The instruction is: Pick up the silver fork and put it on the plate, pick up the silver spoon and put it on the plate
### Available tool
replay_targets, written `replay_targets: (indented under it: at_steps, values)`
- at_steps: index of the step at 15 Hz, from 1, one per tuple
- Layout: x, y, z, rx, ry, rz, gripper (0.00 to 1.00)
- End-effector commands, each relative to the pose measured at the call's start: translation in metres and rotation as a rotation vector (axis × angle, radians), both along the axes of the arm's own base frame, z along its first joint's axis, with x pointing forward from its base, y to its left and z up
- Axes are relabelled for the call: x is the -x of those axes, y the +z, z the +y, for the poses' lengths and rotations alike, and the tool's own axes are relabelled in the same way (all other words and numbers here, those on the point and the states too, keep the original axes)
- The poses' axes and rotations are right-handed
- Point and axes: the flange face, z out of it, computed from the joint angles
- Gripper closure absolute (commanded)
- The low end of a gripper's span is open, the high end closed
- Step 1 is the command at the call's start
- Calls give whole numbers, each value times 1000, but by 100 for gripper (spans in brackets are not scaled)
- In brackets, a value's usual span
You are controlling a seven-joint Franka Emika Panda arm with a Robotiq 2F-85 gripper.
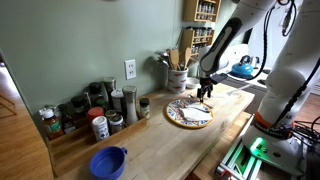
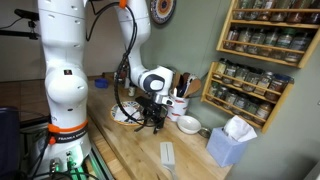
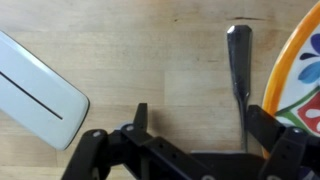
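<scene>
1. Gripper. In the wrist view the gripper [image 3: 200,125] enters from the bottom edge. I read its jaws as spread wide with nothing between the pads. In both exterior views it hangs low over the wooden counter [image 1: 160,140], fingers pointing down, at the edge of the plate [image 1: 172,110].

2. Task items.
- A silver utensil [image 3: 238,70] lies flat on the counter. Its handle runs near to far in the wrist view, with the rounded end at the far side.
- The handle sits inside the span of the open jaws, close to the right-hand finger [image 3: 272,128] and not touching it.
- The head of the utensil is hidden under the gripper body, so I cannot tell whether this is the fork or the spoon.
- The plate [image 3: 302,60] is just right of the handle in the wrist view, showing its orange rim and blue, white, red and green pattern. Utensil and plate lie apart.
- Pale shapes rest on the plate in an exterior view, too small for me to identify.

3. Surroundings.
- A white flat object [image 3: 35,90] lies on the counter at the left of the wrist view, well apart from the utensil.
- A blue bowl [image 1: 108,162] stands at the near left of the counter.
- Jars [image 1: 95,115] line the wall.
- A crock of wooden utensils [image 1: 177,78] stands behind the plate.
</scene>
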Motion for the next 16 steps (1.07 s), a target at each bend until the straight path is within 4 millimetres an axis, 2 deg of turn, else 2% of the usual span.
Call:
replay_targets:
  at_steps: [1,12,16]
  values:
    - [-1,-6,-2,-18,11,-18,0]
    - [9,-11,-17,15,-109,33,0]
    - [6,-3,-20,6,-112,6,0]
